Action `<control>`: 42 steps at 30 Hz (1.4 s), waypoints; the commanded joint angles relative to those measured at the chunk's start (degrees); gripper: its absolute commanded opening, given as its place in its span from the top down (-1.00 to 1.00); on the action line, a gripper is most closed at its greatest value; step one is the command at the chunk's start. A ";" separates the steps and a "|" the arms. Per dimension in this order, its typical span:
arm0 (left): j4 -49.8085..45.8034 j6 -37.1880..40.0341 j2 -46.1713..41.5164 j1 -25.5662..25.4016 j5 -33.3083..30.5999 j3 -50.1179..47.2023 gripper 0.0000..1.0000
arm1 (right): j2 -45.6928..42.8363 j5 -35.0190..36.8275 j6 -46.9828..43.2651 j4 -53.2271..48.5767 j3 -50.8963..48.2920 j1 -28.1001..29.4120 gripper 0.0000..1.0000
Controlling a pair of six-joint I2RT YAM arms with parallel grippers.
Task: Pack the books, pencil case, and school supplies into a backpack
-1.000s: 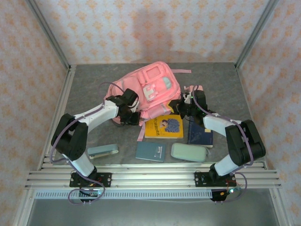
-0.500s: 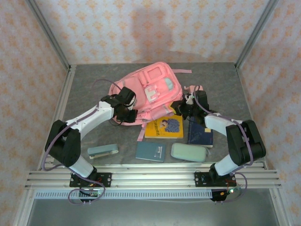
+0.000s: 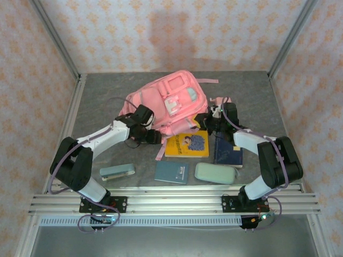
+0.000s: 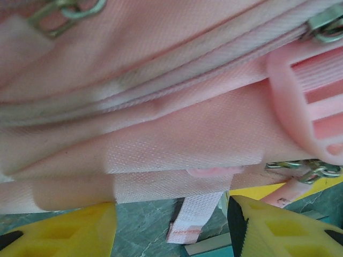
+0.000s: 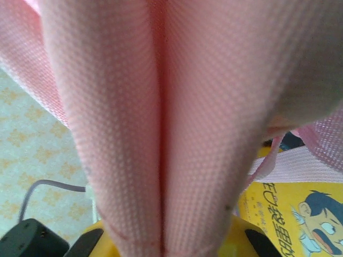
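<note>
Left end effector [image 3: 150, 136] stands with jaws apart at the near-left edge of the backpack [image 3: 166, 101], gripping nothing. The right end effector [image 3: 210, 122] is clamped on a fold of its pink fabric. The yellow book [image 3: 186, 143] lies just right of the free left one, against the backpack's near edge. The pencil case [image 3: 214, 173] and stapler [image 3: 118, 171] lie nearer the bases. Grey surface [image 3: 252, 91], patterned walls [image 3: 161, 32].
</note>
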 commanded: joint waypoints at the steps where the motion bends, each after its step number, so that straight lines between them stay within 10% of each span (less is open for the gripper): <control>1: 9.96 -5.03 -3.49 0.63 0.56 -2.38 -0.16 | -0.11 -3.06 6.68 15.14 -1.25 -0.42 1.00; 10: 19.43 -6.05 -8.03 1.23 3.90 -6.62 -0.11 | 5.59 -4.46 18.28 34.43 -3.92 -0.45 1.00; 42: 39.44 -16.72 -11.70 4.86 14.72 -16.11 0.17 | 11.85 -3.25 28.52 50.03 -4.46 -0.42 1.00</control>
